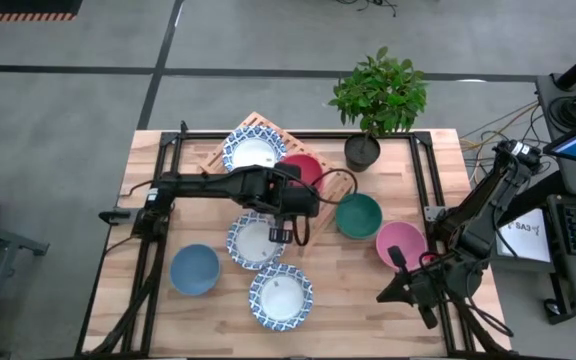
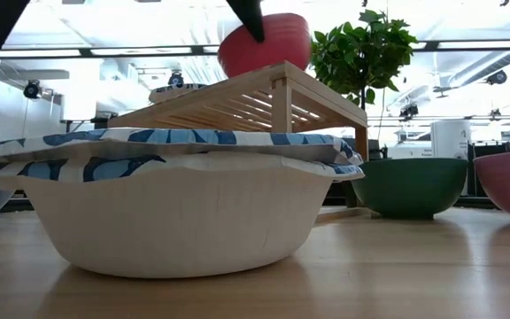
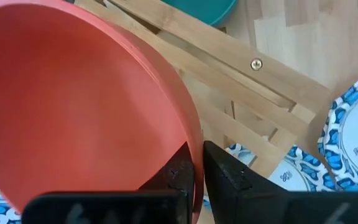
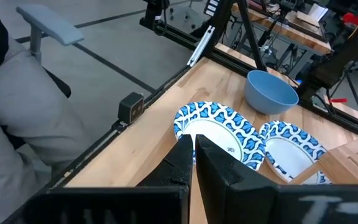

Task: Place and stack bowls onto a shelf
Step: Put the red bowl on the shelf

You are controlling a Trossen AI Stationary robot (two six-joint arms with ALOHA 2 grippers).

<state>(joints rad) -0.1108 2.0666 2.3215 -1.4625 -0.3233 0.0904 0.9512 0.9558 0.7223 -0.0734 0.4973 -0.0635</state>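
The wooden shelf (image 1: 268, 138) stands at the table's far middle, with a blue-patterned white bowl (image 1: 253, 152) on its left part. My left gripper (image 3: 196, 152) is shut on the red bowl (image 1: 305, 168) at the shelf's right part (image 2: 273, 89). More bowls sit on the table: two patterned ones (image 1: 256, 240) (image 1: 280, 297), a blue one (image 1: 195, 268), a green one (image 1: 358, 215) and a pink one (image 1: 400, 243). My right gripper (image 4: 193, 140) hangs shut and empty near the table's near right corner (image 1: 386, 294). My left gripper pinches the red bowl's rim (image 3: 194, 134) on its near side, one finger (image 3: 178, 174) inside the bowl and one (image 3: 229, 177) outside. The fingers slant down from the table's left. The bowl is tilted (image 2: 264, 44), low over the shelf top; whether it rests there I cannot tell.
A potted plant (image 1: 363, 150) stands right of the shelf at the far edge. The green bowl (image 2: 410, 184) sits close to the shelf's right leg. Black frame rails (image 1: 423, 170) run along the table's sides. Bare wood lies near the front edge.
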